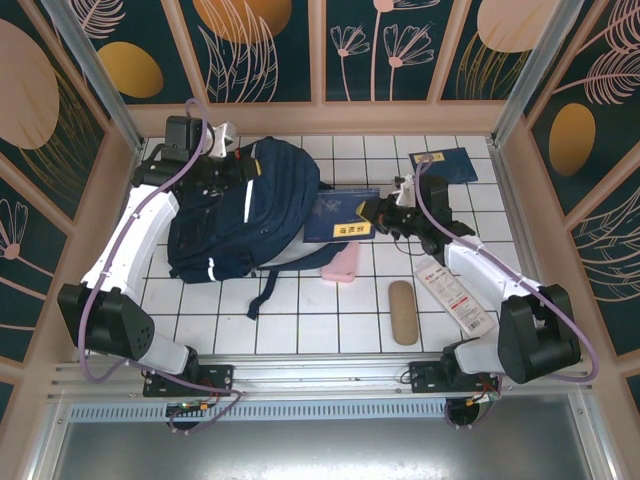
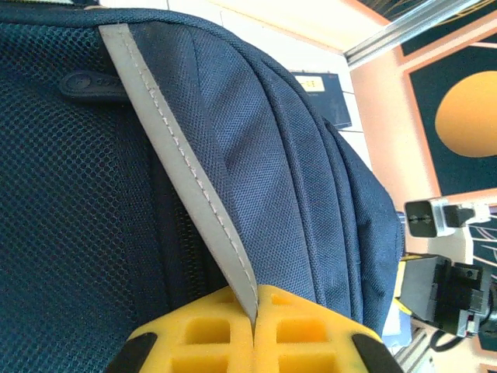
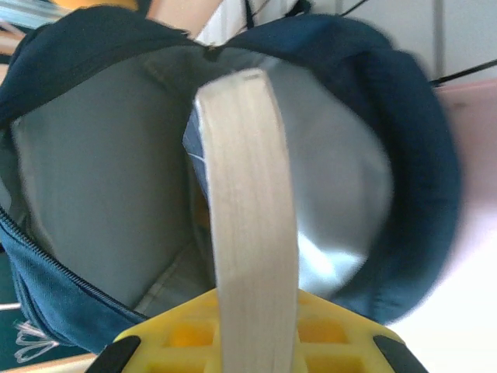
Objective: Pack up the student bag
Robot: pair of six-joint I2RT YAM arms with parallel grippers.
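Top external: student bag (image 1: pixel 235 220) lies on the tiled bench (image 1: pixel 300 330), at about 9 o'clock from bench centre, with its open mouth facing 3 o'clock.

Left pincer (image 1: pixel 222 158) sits at the bag's 12 o'clock end. Left wrist: the yellow fingers (image 2: pixel 210 334) are closed right up, and a grey-white reflective stripe (image 2: pixel 178 155) of the bag is pinched in the seam between them. Navy mesh fabric lies on either side of the stripe.

Blue book (image 1: pixel 340 215) lies just at 3 o'clock of the bag, its left edge at the bag's mouth. Right pincer (image 1: pixel 385 213) grips the book's 3 o'clock end. Right wrist: the jaws are nearly closed and clamp the book, which stands on edge with its cream page block facing the camera. Its far end is inside the opening, against the grey lining (image 3: pixel 93 194).

Pink case (image 1: pixel 341 263) lies at 6 o'clock of the held book, touching the bag's lower edge.
Tan oblong case (image 1: pixel 402 312) lies at 5 o'clock of bench centre, apart from the pink case.
White-and-red packet (image 1: pixel 452 292) lies at 4 o'clock, beside the right arm.
Second blue book (image 1: pixel 447 163) lies flat at 1 o'clock, near the far wall.
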